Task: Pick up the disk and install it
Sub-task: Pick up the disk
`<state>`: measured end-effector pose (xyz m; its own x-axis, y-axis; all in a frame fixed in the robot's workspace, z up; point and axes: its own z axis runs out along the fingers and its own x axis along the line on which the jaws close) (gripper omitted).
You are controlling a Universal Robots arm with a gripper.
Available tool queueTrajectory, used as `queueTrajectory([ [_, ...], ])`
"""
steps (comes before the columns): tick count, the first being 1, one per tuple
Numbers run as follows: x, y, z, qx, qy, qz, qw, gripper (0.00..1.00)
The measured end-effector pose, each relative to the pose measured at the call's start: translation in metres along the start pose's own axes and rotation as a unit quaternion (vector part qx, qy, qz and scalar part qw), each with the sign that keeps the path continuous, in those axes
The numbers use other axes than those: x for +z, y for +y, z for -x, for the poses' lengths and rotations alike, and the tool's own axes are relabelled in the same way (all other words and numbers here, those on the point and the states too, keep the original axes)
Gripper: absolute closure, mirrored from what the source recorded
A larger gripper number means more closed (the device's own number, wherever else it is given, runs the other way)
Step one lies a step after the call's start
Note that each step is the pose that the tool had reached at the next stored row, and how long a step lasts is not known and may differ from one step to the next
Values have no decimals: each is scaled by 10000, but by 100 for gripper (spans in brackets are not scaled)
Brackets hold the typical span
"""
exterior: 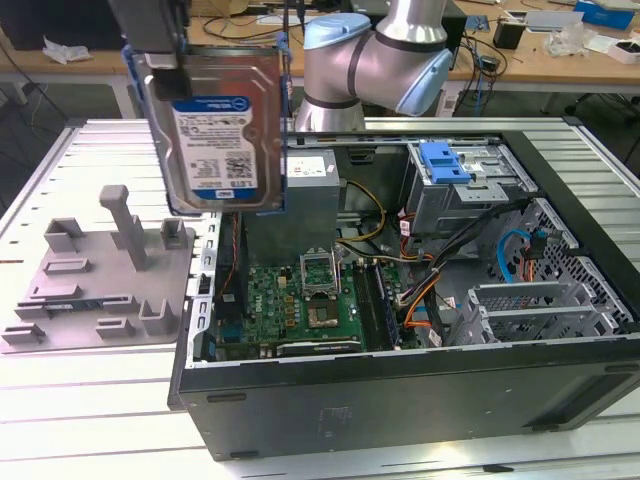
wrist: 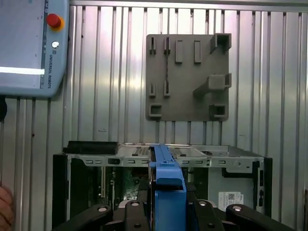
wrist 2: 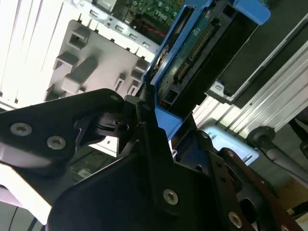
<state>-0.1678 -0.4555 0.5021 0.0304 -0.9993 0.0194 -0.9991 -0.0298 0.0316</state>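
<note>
Blue-framed disk point(exterior: 225, 130) hangs upright — clamped in the gripper point(exterior: 167, 60) — above the case point(exterior: 400, 405).

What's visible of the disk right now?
The disk is a flat silver metal drive with a white-and-blue label, framed by a blue plastic carrier. It hangs upright on its edge in the air, above the level of the open computer case. The second wrist view shows its circuit-board side and connector. The hand is shut on the carrier's sides; nothing else touches it.

Open computer case point(exterior: 400, 410), grey fixture plate point(exterior: 100, 288)
</note>
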Motion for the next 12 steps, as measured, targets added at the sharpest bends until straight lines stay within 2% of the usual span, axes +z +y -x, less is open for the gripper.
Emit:
queueTrajectory([
  [6,-7,-265,-88,-1,0,0,10000,63],
  [12,-14,-595,-183,-1,-1,0,10000,63],
])
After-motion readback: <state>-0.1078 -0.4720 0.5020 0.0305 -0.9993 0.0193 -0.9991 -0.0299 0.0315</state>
